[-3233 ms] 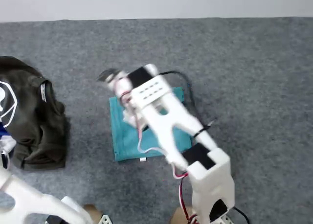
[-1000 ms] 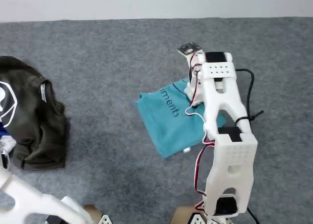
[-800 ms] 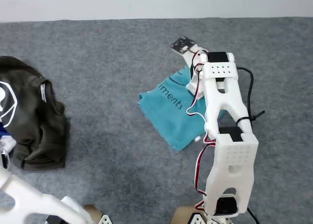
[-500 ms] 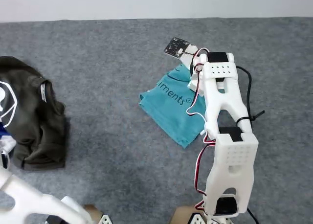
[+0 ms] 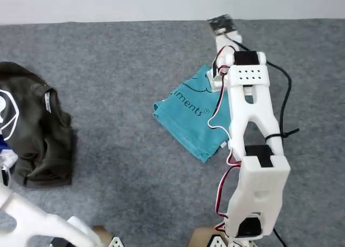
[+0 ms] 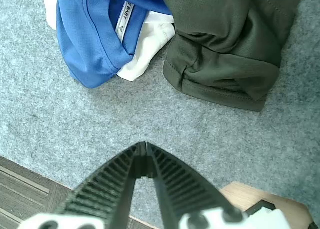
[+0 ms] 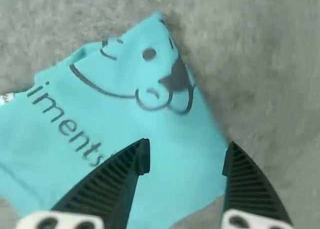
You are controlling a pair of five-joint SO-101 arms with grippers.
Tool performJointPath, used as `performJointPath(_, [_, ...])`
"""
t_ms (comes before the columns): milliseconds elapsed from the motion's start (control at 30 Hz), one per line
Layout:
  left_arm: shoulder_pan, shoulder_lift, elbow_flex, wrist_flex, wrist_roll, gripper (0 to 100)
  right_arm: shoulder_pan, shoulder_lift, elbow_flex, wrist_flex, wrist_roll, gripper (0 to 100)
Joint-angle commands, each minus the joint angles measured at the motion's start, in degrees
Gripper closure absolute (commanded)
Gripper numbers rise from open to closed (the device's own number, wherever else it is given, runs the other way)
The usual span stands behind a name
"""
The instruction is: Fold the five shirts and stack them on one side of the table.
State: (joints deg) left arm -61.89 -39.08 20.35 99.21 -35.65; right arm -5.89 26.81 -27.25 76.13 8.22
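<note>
A folded teal shirt (image 5: 191,117) with a printed drawing and lettering lies skewed on the grey table, middle right. My right arm (image 5: 249,104) stretches over its right part. My right gripper (image 7: 186,156) hangs open just above the teal shirt (image 7: 120,114), near its far corner, with nothing between the fingers. At the left edge sits a crumpled olive shirt (image 5: 35,131). My left gripper (image 6: 146,147) is shut and empty over bare table, short of the olive shirt (image 6: 225,44), a blue shirt (image 6: 92,34) and a white shirt (image 6: 145,44) heaped together.
Grey carpet-like cloth (image 5: 118,58) covers the table. The left arm's white base (image 5: 32,220) is at the front left corner. The table's edge with wood floor (image 6: 25,194) beyond lies close behind the left gripper. Open cloth stretches between the heap and the teal shirt.
The teal shirt has been dragged right and turned askew. Since half a second ago it lies still, while the right arm has stretched farther toward the table's back.
</note>
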Motion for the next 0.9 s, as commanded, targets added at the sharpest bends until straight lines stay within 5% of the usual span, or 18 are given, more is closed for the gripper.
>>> performJointPath(0, [-0.09,-1.32,-0.22,0.79,-0.44,99,-1.19,-4.88,-1.32,6.02,-5.45,75.3])
performJointPath(200, [0.00,-1.32,-0.22,0.79,-0.44,99,-3.12,-4.97,-1.32,15.78,-14.42,75.3])
performJointPath(333, [0.00,-1.32,-0.22,0.79,-0.44,99,-4.70,-4.09,-1.32,18.51,-29.98,74.9])
performJointPath(600, [0.00,-1.32,-0.22,0.79,-0.44,99,-6.73,0.75,-1.32,9.19,-44.40,52.1])
performJointPath(867, [0.00,-1.32,-0.40,0.79,-0.79,99,-7.43,8.13,-1.32,0.22,-53.63,51.0])
